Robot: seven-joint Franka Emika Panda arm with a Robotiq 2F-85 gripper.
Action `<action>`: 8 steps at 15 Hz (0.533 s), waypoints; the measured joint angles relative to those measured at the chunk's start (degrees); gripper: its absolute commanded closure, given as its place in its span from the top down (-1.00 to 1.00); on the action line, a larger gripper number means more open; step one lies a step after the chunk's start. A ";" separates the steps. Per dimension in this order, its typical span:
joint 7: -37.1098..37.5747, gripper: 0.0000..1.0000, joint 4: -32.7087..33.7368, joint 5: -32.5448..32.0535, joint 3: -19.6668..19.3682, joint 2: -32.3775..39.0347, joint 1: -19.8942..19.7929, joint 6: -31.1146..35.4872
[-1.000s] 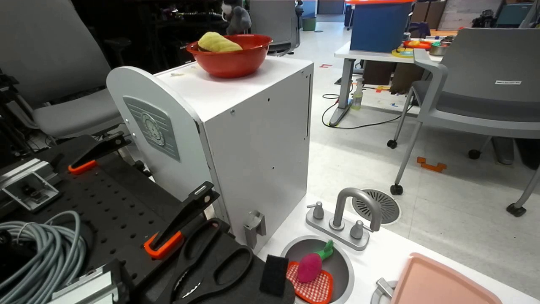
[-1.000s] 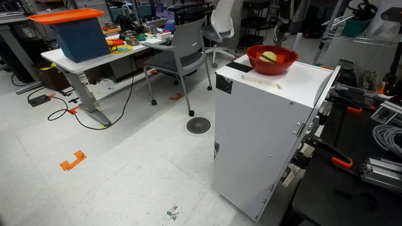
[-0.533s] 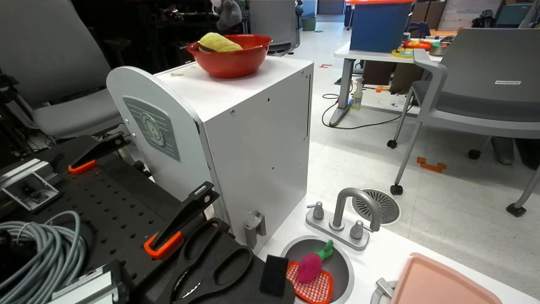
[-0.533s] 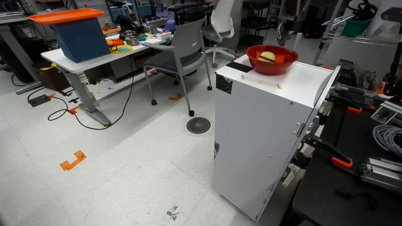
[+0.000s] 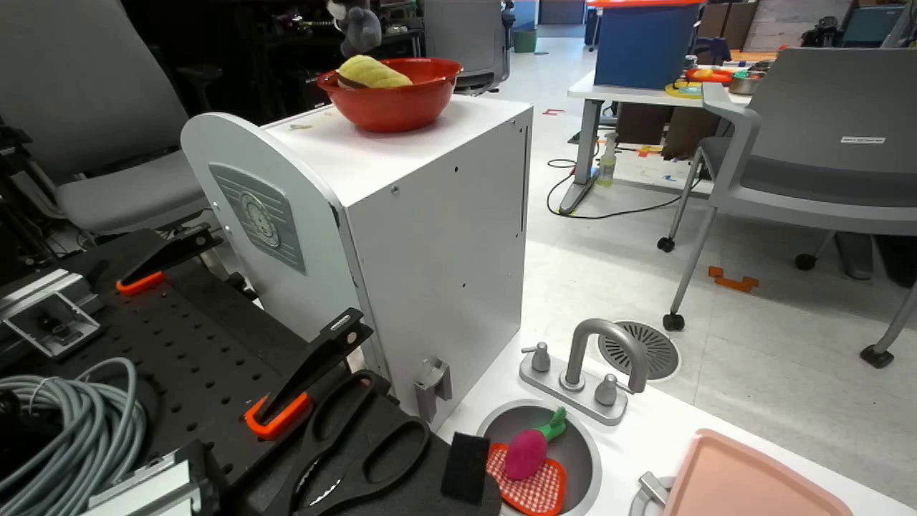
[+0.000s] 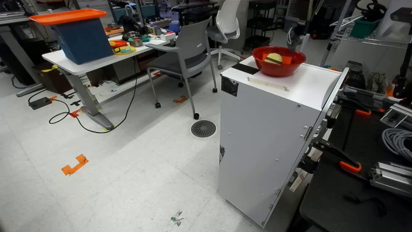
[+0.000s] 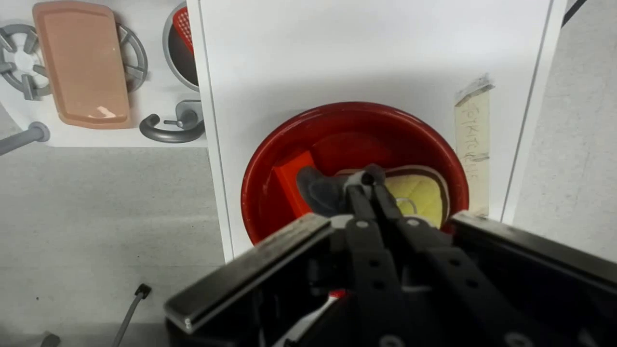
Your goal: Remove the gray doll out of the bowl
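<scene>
The gray doll [image 7: 323, 193], gray with some white, is pinched between the fingertips of my gripper [image 7: 368, 187] in the wrist view. The gripper is shut on it, and the fingers cover part of it. The doll also shows in both exterior views [image 5: 360, 30] [image 6: 295, 39], hanging by the bowl's far rim; whether it is over or beyond the rim I cannot tell. The red bowl [image 7: 356, 108] stands on the white cabinet top in all views [image 5: 394, 107] [image 6: 278, 69]. The gripper is mostly out of frame or lost in the dark background in the exterior views.
A yellow quilted item [image 7: 419, 195] and an orange piece [image 7: 291, 178] lie in the bowl. The white cabinet top [image 7: 385, 48] surrounds it. Lower beside the cabinet are a faucet [image 5: 602, 351], a gray sink [image 5: 591, 459] with toys and a pink tray [image 5: 745, 480].
The held doll has moved left behind the bowl in an exterior view and slightly right in an exterior view from another place. The bowl has stayed in place.
</scene>
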 measured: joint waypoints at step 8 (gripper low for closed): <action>8.31 -0.97 -4.69 -0.69 2.36 -5.79 0.02 -2.56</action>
